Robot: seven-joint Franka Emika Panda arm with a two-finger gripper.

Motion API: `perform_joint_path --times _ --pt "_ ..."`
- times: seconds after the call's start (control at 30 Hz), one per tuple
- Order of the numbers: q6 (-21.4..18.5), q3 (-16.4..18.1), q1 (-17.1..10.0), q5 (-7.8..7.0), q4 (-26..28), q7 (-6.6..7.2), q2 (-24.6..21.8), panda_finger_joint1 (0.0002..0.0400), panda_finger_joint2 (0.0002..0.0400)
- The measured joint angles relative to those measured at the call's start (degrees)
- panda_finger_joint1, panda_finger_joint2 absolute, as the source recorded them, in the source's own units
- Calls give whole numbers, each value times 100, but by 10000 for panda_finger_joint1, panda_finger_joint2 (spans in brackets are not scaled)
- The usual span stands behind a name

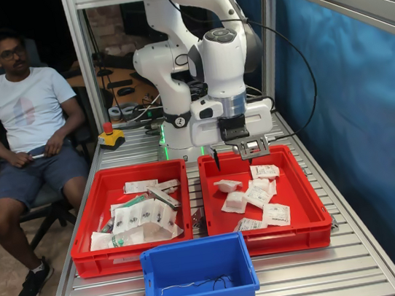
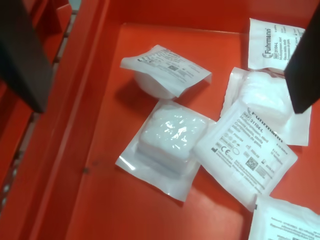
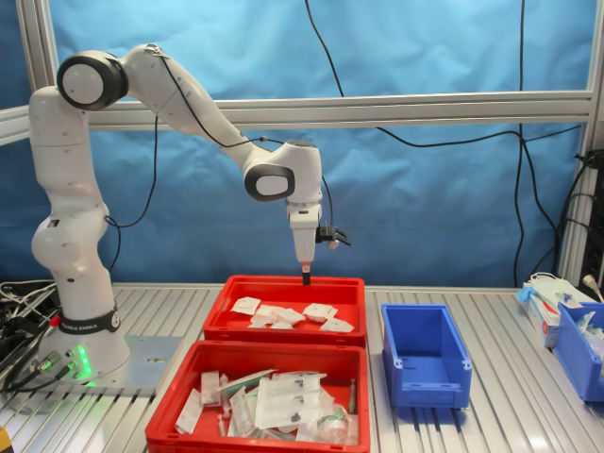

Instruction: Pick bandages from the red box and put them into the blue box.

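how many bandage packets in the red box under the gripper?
7 bandages in the red box: one by the far wall, two toward the first exterior view's left, two overlapping mid-tray, two near the front wall. Overlaps may hide more.

In the wrist view we read "Fuhrmann" on two bandages: the packet at the red box's far wall [image 2: 272,44] and the flat packet [image 2: 247,155], which also carries "31104-L" and a CE mark
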Motion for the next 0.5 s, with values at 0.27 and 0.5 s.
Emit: perform_joint_path --times 0.27,0.5 --pt "3 59 74 0 0 0 0 400 400" --pt "13 96 167 0 0 0 17 400 400"
